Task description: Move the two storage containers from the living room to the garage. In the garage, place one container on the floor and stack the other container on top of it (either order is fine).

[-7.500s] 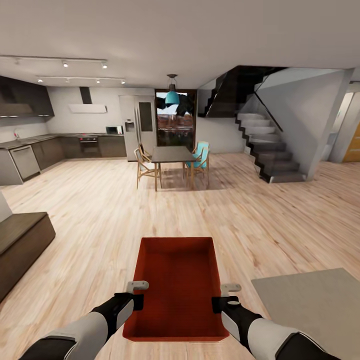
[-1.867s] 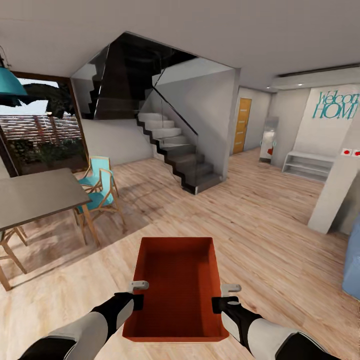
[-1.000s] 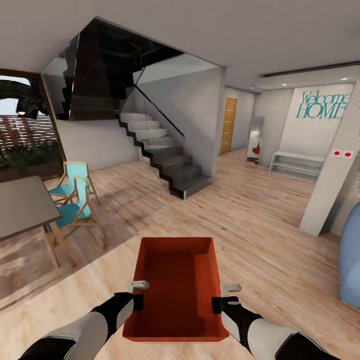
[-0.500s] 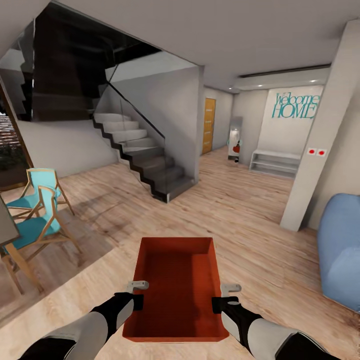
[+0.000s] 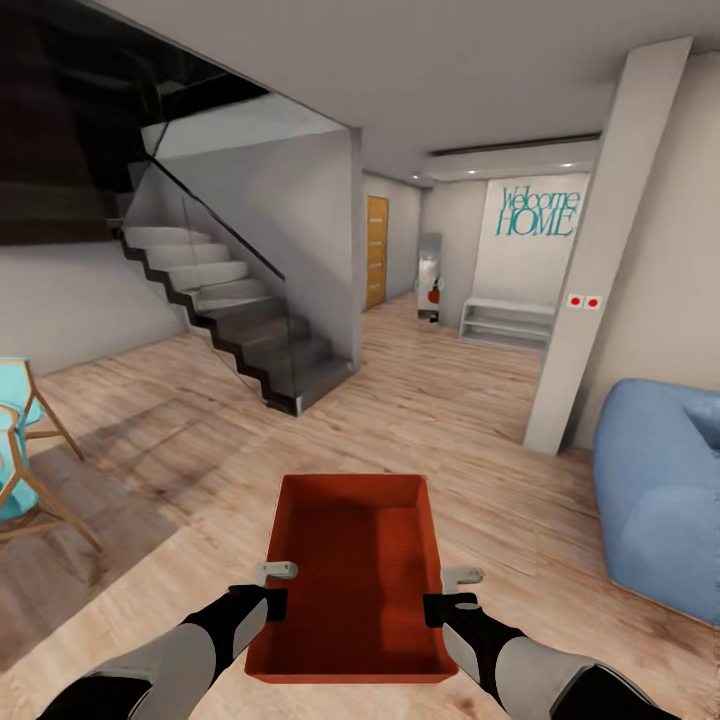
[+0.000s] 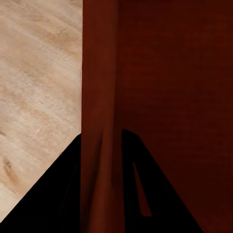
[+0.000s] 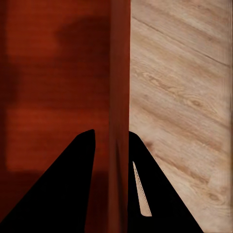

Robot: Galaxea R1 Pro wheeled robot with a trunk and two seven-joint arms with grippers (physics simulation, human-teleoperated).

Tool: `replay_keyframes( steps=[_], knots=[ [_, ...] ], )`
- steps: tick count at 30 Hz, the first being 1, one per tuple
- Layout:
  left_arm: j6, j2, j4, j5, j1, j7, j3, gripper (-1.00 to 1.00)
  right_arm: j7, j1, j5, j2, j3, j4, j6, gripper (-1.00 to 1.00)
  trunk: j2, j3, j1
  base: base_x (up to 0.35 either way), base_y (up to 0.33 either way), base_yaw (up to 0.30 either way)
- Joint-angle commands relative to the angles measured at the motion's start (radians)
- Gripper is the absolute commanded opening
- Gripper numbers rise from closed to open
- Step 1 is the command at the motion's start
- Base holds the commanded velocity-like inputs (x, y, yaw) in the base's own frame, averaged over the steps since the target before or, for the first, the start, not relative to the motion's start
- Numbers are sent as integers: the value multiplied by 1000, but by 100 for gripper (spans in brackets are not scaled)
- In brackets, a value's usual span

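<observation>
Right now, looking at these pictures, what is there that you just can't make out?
- Underside of the storage container: head view, hidden by its own base and walls.
- Left gripper and right gripper fingertips: wrist views, cut off by the picture edge.
- Blue sofa: head view, cut by the right edge.
- Turquoise chair: head view, cut by the left edge.
- Small red-and-white thing down the hall: too small to identify.

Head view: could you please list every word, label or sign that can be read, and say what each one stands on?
"Welcome HOME": teal lettering on the pale far wall above a low white shelf.
Two small red-dot plates on the white square pillar: no text readable.
Orange-red rectangular plastic storage container: no label visible.
</observation>
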Motion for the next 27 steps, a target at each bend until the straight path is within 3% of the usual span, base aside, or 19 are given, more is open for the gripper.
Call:
replay_keyframes(
  steps=[1, 14, 27],
  knots=[
    [7, 0, -3, -8, 0, 7, 10, -100, 2, -1, -13, 3, 14, 0, 0, -100, -2, -1, 1, 321, 0, -249],
    [7, 0, -4, -8, 0, 7, 10, -100, 2, -1, -13, 3, 14, 0, 0, -100, -2, -1, 1, 321, 0, -236],
    [7, 0, -3, -7, 0, 7, 10, -100, 2, -1, -12, 3, 15, 0, 0, -100, -2, -1, 1, 322, 0, -11]
  ],
)
